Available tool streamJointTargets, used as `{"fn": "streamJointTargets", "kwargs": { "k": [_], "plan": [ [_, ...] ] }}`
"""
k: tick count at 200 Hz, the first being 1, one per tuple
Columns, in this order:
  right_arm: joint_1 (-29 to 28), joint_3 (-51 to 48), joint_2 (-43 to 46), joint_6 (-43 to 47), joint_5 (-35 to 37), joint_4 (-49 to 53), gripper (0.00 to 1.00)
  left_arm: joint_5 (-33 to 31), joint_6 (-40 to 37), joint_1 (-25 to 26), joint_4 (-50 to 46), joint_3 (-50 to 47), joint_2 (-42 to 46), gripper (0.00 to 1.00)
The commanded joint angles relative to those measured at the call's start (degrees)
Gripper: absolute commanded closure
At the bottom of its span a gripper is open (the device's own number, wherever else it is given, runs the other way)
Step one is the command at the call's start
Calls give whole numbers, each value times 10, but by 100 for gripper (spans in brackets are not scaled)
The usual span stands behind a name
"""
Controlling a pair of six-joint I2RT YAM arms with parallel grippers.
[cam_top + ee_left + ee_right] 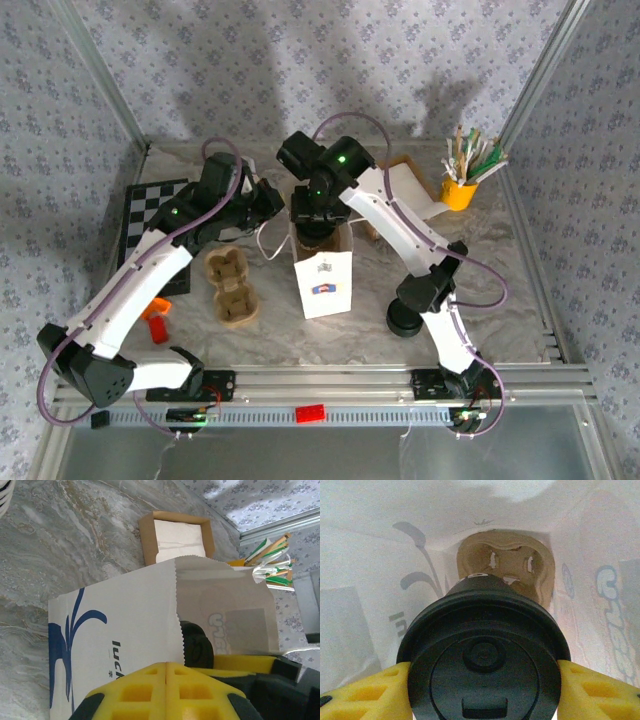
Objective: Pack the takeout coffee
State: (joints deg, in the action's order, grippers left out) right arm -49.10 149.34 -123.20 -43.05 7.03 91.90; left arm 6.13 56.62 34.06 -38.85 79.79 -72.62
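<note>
Right wrist view: the takeout coffee (482, 650) shows its black lid up close. It is clasped at both sides by the right pincer (482, 685), inside the white paper bag (365, 570). Below it, on the bag's floor, lies the brown pulp tray (530, 575). The lid hides whether the cup sits in one of the tray's wells.

In the left wrist view the left pincer (166, 682) is clenched at the bag's serrated rim, seemingly pinching the paper to hold the mouth apart. From above, the bag stands upright in the middle of the counter (270, 335), with a second pulp tray (232, 285) lying to its left.

I judge the packing nearly done. What is left is seating the cup, letting go and drawing both arms clear.
</note>
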Motion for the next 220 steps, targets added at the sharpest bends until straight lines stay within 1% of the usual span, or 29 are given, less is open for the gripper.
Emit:
{"fn": "streamJointTargets", "kwargs": {
  "k": [1,27,49,57,79,110,220],
  "plan": [
    [4,17,-18,4,11,98,52,11,2,-3,-4,-11,20,96],
    [7,17,-28,7,17,97,53,10,-1,-4,-9,-11,23,98],
    [9,16,-33,9,18,95,53,28,9,-2,-4,-18,27,100],
    [9,17,-34,10,21,96,53,30,13,-3,14,-21,30,100],
    [14,6,-33,15,29,95,53,23,18,-3,8,-22,34,100],
    [21,-6,-33,21,28,83,53,38,30,-2,20,-31,39,100],
    [22,-57,-52,30,18,35,53,22,27,-3,12,-30,37,100]
  ]
}}
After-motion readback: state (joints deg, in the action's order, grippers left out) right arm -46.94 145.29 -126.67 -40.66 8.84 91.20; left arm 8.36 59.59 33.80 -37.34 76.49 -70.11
